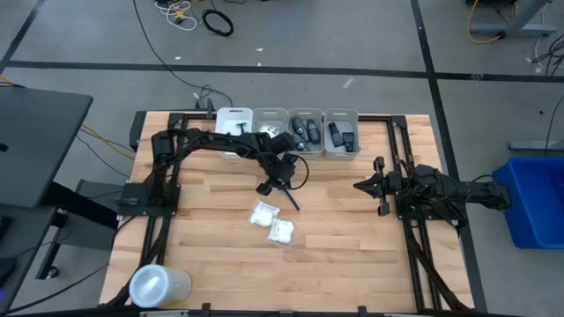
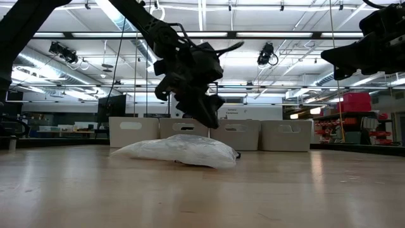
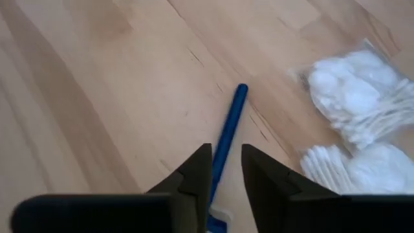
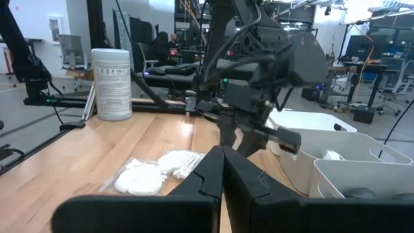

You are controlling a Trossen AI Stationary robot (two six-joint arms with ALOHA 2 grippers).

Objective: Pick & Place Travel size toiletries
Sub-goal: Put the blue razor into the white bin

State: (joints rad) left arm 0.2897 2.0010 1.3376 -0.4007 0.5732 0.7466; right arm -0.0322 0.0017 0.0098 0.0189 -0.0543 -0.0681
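A dark blue razor (image 3: pixel 229 123) lies flat on the wooden table (image 1: pixel 352 246), its handle pointing away from my left gripper (image 3: pixel 226 165). That gripper slants down over the razor (image 1: pixel 291 201) and is open. One finger stands on each side of the handle near the head end (image 3: pixel 217 223), with a gap showing beside the handle. Two white crinkly packets (image 1: pixel 263 214) (image 1: pixel 282 231) lie just nearer the front edge, also seen in the left wrist view (image 3: pixel 362 97). My right gripper (image 1: pixel 359 187) waits shut above the table's right side.
Several white bins (image 1: pixel 270 123) stand in a row along the far edge, two of them holding dark oblong containers (image 1: pixel 306 132). A large white round lidded tub (image 1: pixel 159 286) stands at the near left corner. Bare wood lies between the packets and the right arm.
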